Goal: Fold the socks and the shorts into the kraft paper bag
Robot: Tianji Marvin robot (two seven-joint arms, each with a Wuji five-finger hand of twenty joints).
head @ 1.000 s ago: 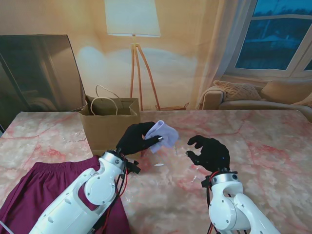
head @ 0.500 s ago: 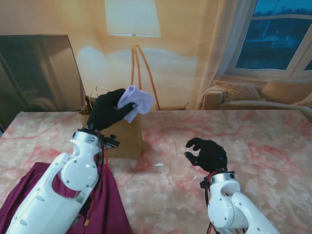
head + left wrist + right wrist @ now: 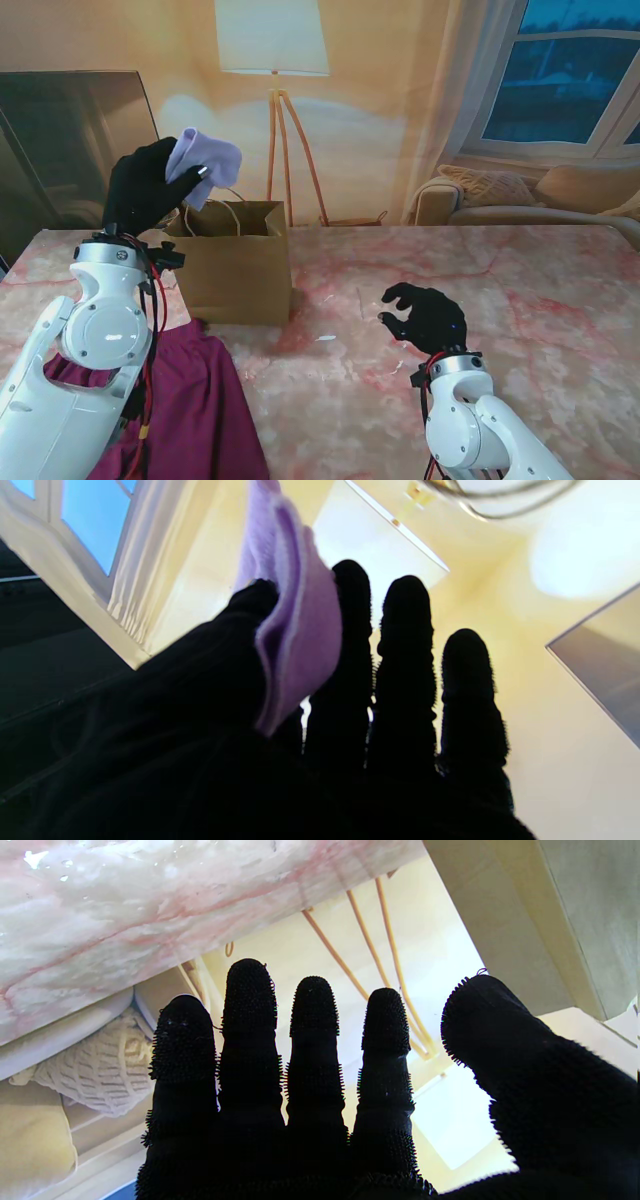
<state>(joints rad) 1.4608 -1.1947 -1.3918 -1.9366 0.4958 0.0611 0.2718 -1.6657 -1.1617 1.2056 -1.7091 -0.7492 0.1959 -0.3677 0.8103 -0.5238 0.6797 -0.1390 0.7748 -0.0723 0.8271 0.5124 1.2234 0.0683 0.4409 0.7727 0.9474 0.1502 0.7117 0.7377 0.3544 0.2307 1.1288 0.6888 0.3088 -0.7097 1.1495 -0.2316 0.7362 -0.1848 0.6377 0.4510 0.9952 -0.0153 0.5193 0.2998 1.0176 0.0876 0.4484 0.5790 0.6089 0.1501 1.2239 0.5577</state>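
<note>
We are holding the folded lavender socks [image 3: 205, 157] in the left hand [image 3: 148, 186], raised over the far left of the desk [image 3: 520, 290], just left of and higher than the open mouth of the kraft paper bag [image 3: 235, 265]. In the left wrist view the socks [image 3: 295, 630] are lying pinched between the thumb and the first finger, with the other fingers [image 3: 407, 645] standing straight and loose beside them.

The right hand [image 3: 425, 315] is hovering empty over the middle of the desk, fingers slightly curled and apart; in its wrist view the spread fingers [image 3: 312, 1040] are holding nothing.

The maroon shorts [image 3: 195, 405] are lying rumpled at the near left edge, partly under the left arm, not yet folded.

Handling notes, as judgement: the socks are looking light, soft and limp, so a pinch across the fold seems enough, though the bundle could unfold on release. The shorts are looking floppy and wider; we are expecting to need both hands at the waistband or hem corners. The bag is thin-walled and may tip if nudged.
</note>
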